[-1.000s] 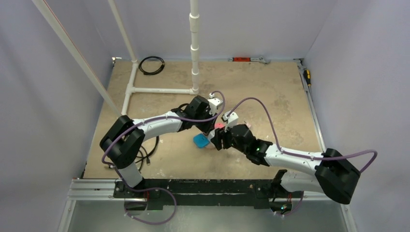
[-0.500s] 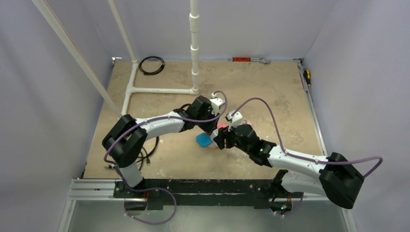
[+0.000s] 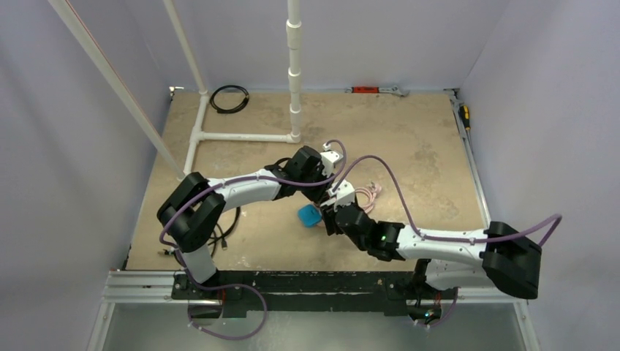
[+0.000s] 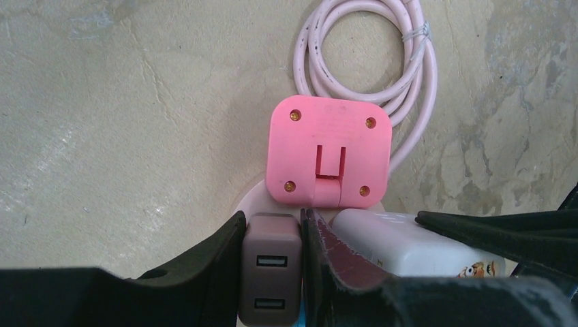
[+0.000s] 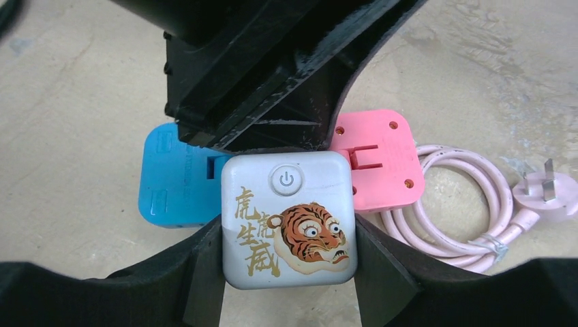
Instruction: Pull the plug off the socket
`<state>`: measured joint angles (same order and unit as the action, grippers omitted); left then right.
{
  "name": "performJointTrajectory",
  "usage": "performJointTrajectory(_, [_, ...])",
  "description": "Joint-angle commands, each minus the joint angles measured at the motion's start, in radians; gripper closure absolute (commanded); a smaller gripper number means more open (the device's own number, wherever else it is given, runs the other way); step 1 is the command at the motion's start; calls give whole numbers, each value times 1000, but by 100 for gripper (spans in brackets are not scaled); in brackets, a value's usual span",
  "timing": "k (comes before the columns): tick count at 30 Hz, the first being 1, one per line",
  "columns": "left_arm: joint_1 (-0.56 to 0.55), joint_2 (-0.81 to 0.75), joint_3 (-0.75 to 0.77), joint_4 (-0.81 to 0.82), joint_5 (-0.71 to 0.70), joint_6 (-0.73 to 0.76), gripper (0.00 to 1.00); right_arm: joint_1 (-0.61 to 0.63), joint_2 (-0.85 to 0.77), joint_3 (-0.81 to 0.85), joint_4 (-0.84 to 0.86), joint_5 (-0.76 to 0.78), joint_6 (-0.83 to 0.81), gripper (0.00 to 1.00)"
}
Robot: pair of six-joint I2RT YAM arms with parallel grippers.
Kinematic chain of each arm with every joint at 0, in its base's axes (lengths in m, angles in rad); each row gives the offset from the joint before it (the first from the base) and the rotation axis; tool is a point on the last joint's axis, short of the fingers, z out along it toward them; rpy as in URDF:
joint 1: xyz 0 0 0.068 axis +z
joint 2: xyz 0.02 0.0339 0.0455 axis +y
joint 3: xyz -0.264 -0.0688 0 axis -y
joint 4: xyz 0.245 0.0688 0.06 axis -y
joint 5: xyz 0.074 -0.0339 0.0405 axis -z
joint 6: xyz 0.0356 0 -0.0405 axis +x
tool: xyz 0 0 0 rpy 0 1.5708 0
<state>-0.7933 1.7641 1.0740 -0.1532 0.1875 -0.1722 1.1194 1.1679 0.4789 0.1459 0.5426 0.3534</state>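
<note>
Lower centre, left wrist view: left gripper (image 4: 272,223) pinching brown USB plug (image 4: 270,279). Right gripper (image 5: 286,235) clamped on white tiger-printed block (image 5: 286,197). Mid-frame: socket (image 4: 247,199), a pale rim under pink square plug (image 4: 329,153). Upper frame: coiled pink cord (image 4: 368,61). Beige table (image 3: 409,139); lavender walls (image 3: 58,219).

so colour-wise: hot pink plug (image 4: 329,152), bright blue plug (image 5: 170,178), brown adapter (image 4: 270,266), white cube (image 5: 287,218) with a grey power symbol, an orange-and-black striped tiger and gold lettering, pale pink cord (image 4: 416,75), all on a blotchy beige tabletop (image 4: 102,136).
</note>
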Motion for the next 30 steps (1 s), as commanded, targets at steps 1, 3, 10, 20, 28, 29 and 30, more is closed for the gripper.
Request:
performJointTrajectory(1, [13, 121, -77, -236, -134, -1, 100, 89, 53, 96, 4, 204, -15, 100])
performJointTrajectory(3, [14, 121, -76, -238, -135, -1, 100, 128, 89, 122, -6, 253, -27, 100])
performJointTrajectory(10, [14, 115, -73, -243, -142, -1, 100, 206, 200, 184, -46, 322, -25, 100])
performJointTrajectory(20, [14, 108, -75, -238, -143, 2, 100, 94, 19, 64, 76, 48, 5, 100])
performJointTrajectory(28, [11, 108, -76, -230, -145, 7, 100, -98, -13, 24, 126, -285, 66, 100])
performJointTrajectory(29, [10, 110, -74, -230, -142, 6, 100, -116, -10, 23, 130, -311, 71, 100])
performJointTrajectory(30, [11, 114, -75, -230, -138, 6, 100, -131, -4, 23, 129, -331, 76, 100])
